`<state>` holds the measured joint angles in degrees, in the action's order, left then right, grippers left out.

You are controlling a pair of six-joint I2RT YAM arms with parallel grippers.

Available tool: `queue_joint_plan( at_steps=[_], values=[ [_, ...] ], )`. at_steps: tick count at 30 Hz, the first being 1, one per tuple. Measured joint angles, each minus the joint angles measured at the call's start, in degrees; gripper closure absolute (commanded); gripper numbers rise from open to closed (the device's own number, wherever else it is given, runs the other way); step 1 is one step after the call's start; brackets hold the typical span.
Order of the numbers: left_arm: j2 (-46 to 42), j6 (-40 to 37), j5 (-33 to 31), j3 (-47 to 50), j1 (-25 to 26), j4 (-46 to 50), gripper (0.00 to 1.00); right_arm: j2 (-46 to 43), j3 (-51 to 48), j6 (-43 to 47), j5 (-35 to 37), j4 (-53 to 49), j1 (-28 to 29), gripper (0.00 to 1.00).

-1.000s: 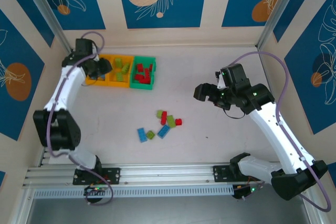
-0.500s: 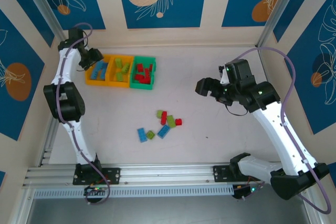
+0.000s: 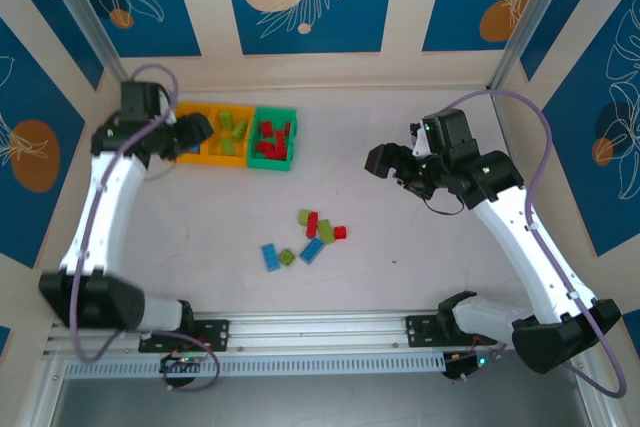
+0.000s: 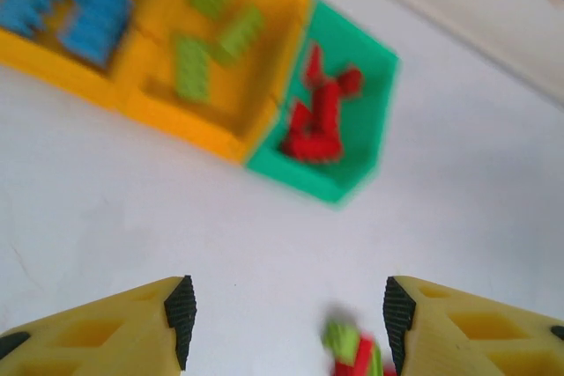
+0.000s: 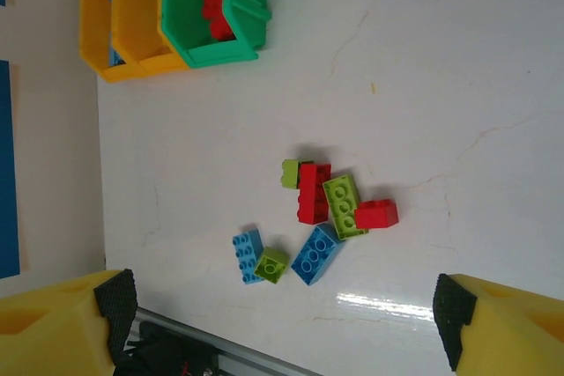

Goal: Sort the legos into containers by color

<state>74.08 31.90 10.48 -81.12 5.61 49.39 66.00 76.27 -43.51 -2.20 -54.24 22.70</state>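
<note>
Top external view puts the loose legos in a small scatter on the bare worktop. From the right fingers they lie toward the arm bases and toward the left arm's side. They are well apart from the left fingers, which hang right at the containers. I judge the right arm the nearer one for the coming pick.

Right wrist view shows the scatter straight ahead of its fingers, inside the span between the two tips. A red brick touches a lime brick, and a second red brick touches that lime one's other end. Just beside them a blue brick lies with its long axis slanted across the line between the tips, so closing on it probably calls for a wrist turn first. Another blue brick touches a small lime piece.

The right fingers are spread wide and hold nothing. The left fingers are parted, with nothing between them.

Left wrist view, blurred, shows the three joined bins ahead of the left fingers. The outer orange-yellow bin holds blue bricks, the middle orange-yellow bin holds lime ones, and the green bin holds red ones.
</note>
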Motion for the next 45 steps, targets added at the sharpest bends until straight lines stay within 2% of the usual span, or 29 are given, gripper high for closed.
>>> queue_joint_plan(
  at_steps=[4, 7, 10, 15, 18, 24, 32, 35, 40, 42, 45],
  values=[
    [-10.16, 8.79, -1.75, 13.55, 12.41, 1.68, 0.39, 1.33, -1.79, -1.79, -1.81, 1.22, 0.09, 0.11],
    [-13.55, 16.46, -3.58, 23.43, 20.02, 1.86, 0.38, 2.01, -2.67, -3.10, -2.89, 2.16, 0.33, 0.11],
    [-13.90, 22.84, -4.04, 30.64, 26.05, 0.42, 0.30, 2.05, -3.72, -4.24, -3.85, 3.37, 0.72, 0.11],
    [-8.50, 28.20, -4.00, 33.07, 30.18, -2.93, 0.11, 2.10, -4.02, -5.18, -4.35, 3.69, 1.31, 0.11],
    [-3.56, 30.25, -3.28, 33.07, 30.64, -5.99, 0.10, 2.05, -4.07, -5.60, -4.35, 3.67, 1.36, 0.11],
    [7.39, 32.06, -1.99, 33.00, 31.76, -8.02, 0.18, 0.76, -5.57, -6.27, -4.24, 3.63, 1.57, 0.11],
    [12.87, 33.31, -0.94, 33.05, 32.92, -8.09, 0.36, -1.20, -6.34, -6.73, -4.09, 3.45, 1.62, 0.11],
    [13.53, 34.21, -0.81, 33.68, 32.96, -8.26, 0.45, -1.22, -6.34, -6.73, -4.07, 3.43, 1.62, 0.11],
    [13.27, 35.52, -1.49, 33.99, 33.05, -8.09, 0.67, -1.22, -6.34, -6.71, -4.07, 3.32, 1.62, 0.11],
    [12.52, 35.32, -1.77, 33.97, 33.03, -7.85, 0.72, -1.22, -6.34, -6.69, -4.07, 3.13, 1.62, 0.11],
    [10.51, 33.99, -3.23, 32.74, 31.82, -5.20, 0.75, -1.22, -6.32, -6.69, -4.04, 2.62, 1.62, 0.11]
  ],
)
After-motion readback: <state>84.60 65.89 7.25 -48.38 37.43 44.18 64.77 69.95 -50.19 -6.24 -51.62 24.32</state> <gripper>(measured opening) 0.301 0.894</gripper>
